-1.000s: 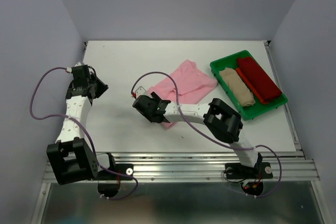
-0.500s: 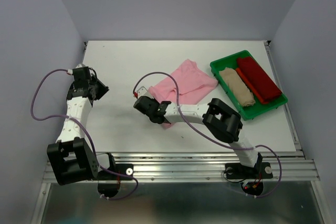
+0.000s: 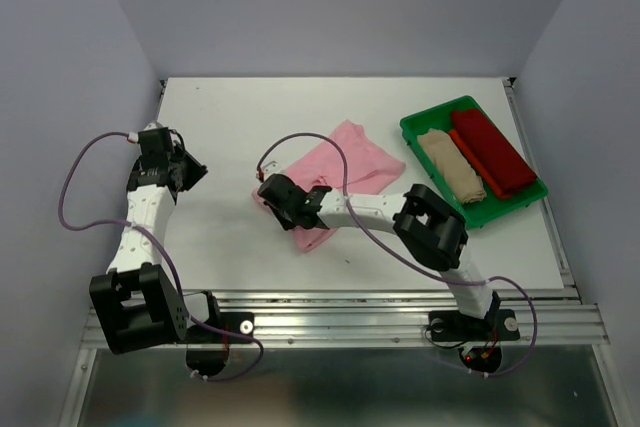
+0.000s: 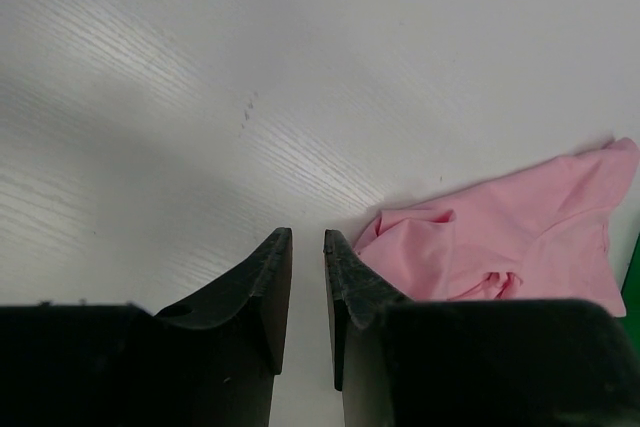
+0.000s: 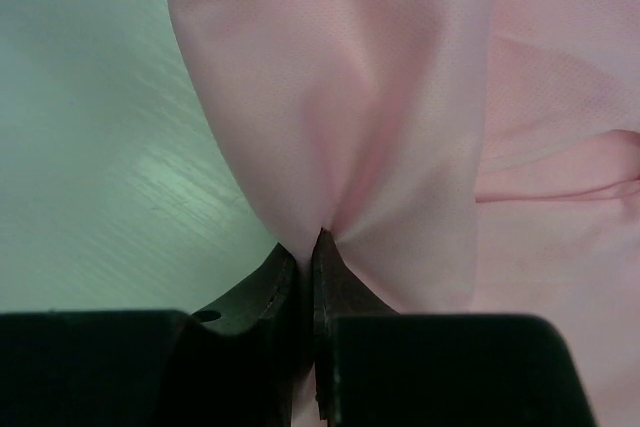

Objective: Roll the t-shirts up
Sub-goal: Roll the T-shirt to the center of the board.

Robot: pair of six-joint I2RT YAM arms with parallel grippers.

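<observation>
A light pink t-shirt (image 3: 345, 160) lies crumpled mid-table, its near-left part drawn out into a flap (image 3: 307, 237). My right gripper (image 3: 272, 197) is shut on a fold of this shirt; in the right wrist view the pink cloth (image 5: 350, 97) puckers into the pinched jaws of the right gripper (image 5: 312, 242). My left gripper (image 3: 190, 169) hovers over bare table at the far left, well apart from the shirt. Its jaws stand slightly open with nothing between them (image 4: 307, 237), and the pink shirt (image 4: 500, 247) shows to their right. A rolled beige t-shirt (image 3: 452, 165) and a rolled dark red one (image 3: 492, 150) lie in the tray.
A green plastic tray (image 3: 415, 127) sits at the right of the white table (image 3: 230, 117). Grey walls close in the left, back and right. A metal rail (image 3: 350, 312) runs along the near edge by the arm bases.
My right gripper went from open to shut on the pink shirt's near-left part and pulled the cloth toward the near-left. The left arm has stayed where it was.
</observation>
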